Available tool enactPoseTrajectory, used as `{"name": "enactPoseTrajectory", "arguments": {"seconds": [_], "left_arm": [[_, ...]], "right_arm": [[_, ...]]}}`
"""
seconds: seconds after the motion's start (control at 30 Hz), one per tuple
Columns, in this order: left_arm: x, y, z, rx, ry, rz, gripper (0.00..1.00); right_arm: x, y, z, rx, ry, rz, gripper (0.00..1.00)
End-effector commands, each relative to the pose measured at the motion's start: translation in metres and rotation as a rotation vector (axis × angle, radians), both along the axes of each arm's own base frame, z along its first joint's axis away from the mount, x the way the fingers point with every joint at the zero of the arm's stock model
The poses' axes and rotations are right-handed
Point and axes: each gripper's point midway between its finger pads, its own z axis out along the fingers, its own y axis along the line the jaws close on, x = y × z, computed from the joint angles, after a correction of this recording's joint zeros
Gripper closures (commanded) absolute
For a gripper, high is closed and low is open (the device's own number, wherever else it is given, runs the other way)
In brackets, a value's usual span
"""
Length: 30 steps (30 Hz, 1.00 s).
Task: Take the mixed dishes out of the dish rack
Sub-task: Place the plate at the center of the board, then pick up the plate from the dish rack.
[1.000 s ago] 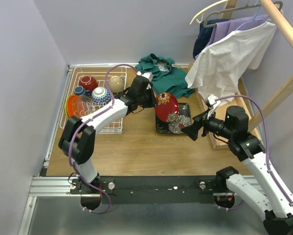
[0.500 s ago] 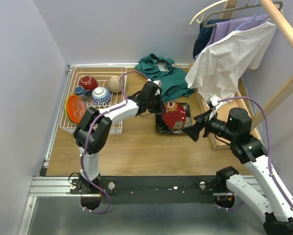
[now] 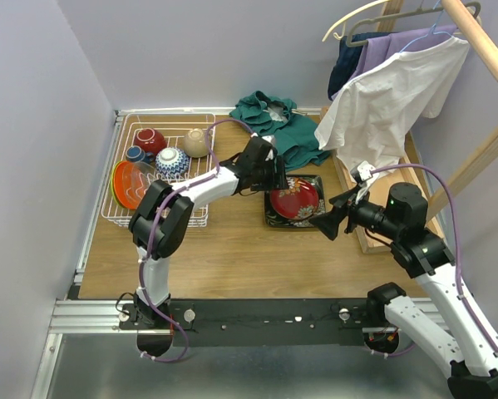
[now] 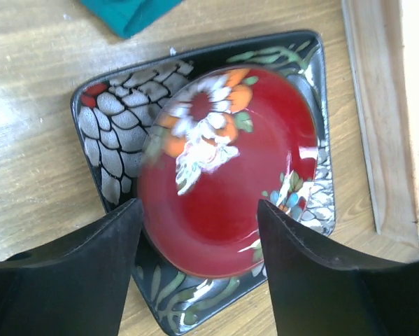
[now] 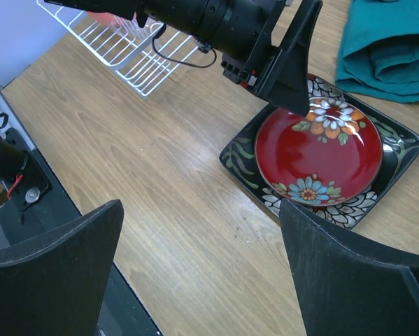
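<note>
A red floral plate (image 3: pixel 294 198) lies flat on the black square floral plate (image 3: pixel 274 219) at mid-table. My left gripper (image 4: pixel 199 205) is open just over the red plate's (image 4: pixel 230 175) back-left rim and holds nothing. My right gripper (image 5: pixel 201 206) hangs open and empty over bare wood, right of the plates (image 5: pixel 317 150). The white wire dish rack (image 3: pixel 195 219) at the left holds a red cup (image 3: pixel 149 139), a dark-blue mug (image 3: pixel 135 155), a blue-white bowl (image 3: pixel 172 161), a beige bowl (image 3: pixel 197 142) and orange-red plates (image 3: pixel 128 183).
A teal cloth (image 3: pixel 273 125) is bunched behind the plates. A wooden clothes stand with a hanging white shirt (image 3: pixel 390 100) fills the right side, its base rail (image 4: pixel 377 105) close to the black plate. A wall runs along the left of the rack.
The left gripper carried the red plate from tilted in the air down flat onto the black plate, then opened and let it go. The right arm barely moved.
</note>
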Motion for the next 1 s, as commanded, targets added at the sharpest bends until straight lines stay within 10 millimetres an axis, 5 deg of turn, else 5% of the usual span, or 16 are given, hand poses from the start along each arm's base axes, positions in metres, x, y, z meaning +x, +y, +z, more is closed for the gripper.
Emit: {"name": "enactPoseTrajectory", "arguments": {"seconds": [0.0,0.13,0.4,0.67,0.97], "left_arm": [[0.012,0.007,0.024,0.055,-0.081,0.018,0.14],[0.015,0.018,0.041,0.104,-0.13,0.03,0.03],[0.018,0.073,0.094,0.298,-0.277,0.106,0.01],[0.014,0.184,0.144,0.611,-0.389,0.288,0.01],[-0.013,0.309,0.164,0.744,-0.339,0.529,0.01]], "right_arm": [[-0.001,-0.002,-0.004,-0.002,0.014,-0.017,0.0],[0.0,-0.001,-0.006,-0.005,0.025,-0.015,0.0],[0.002,0.0,-0.009,-0.003,0.03,-0.013,0.0],[0.004,0.004,-0.012,-0.004,0.033,0.007,0.0],[0.006,0.012,-0.016,0.002,0.043,0.052,0.0]]}}
